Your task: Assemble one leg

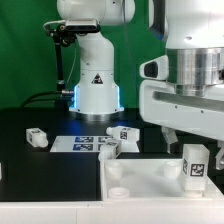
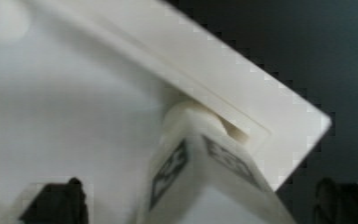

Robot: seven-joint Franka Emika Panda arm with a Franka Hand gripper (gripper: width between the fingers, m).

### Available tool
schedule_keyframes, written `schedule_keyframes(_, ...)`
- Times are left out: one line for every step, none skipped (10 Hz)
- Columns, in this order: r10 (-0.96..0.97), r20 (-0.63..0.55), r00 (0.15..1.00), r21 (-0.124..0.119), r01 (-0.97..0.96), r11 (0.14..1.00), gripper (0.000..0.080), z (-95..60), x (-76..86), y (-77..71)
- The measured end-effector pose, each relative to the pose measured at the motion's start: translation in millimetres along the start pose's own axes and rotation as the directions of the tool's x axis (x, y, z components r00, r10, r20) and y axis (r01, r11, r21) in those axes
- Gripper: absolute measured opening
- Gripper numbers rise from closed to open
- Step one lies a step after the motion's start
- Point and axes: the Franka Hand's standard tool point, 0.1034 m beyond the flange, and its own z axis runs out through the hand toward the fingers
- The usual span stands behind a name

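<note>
A leg (image 1: 195, 162), a short white post with a black-and-white tag, stands upright at a corner of the white tabletop (image 1: 140, 185) on the exterior view's right. In the wrist view the leg (image 2: 202, 160) sits at the corner hole of the tabletop (image 2: 87, 90). My gripper (image 1: 193, 140) hangs just above the leg, open. Its dark fingertips (image 2: 55, 200) stand wide on either side of the leg with a gap on each side. Whether the peg end is seated in the hole is hidden.
Three more legs lie on the black table: one at the left (image 1: 37, 138), two near the middle (image 1: 125, 133) (image 1: 108, 147). The marker board (image 1: 82, 143) lies between them. The robot base (image 1: 97, 90) stands behind.
</note>
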Motion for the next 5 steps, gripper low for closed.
schedule_keyframes(-0.049, -0.002, 0.999, 0.001, 0.049, 0.999, 0.0648, 0.2, 0.5, -0.1)
schedule_keyframes(-0.101, -0.003, 0.995, 0.000, 0.101, 0.995, 0.0649, 0.1, 1.1, 0.3)
schedule_keyframes(-0.215, -0.007, 0.977, -0.007, 0.215, 0.977, 0.0649, 0.0, 2.6, 1.6)
schedule_keyframes(-0.245, -0.008, 0.970, -0.009, 0.245, 0.970, 0.0649, 0.2, 3.0, 1.8)
schedule_keyframes(-0.394, -0.014, 0.919, -0.023, 0.393, 0.919, 0.0649, -0.2, 5.4, 1.2)
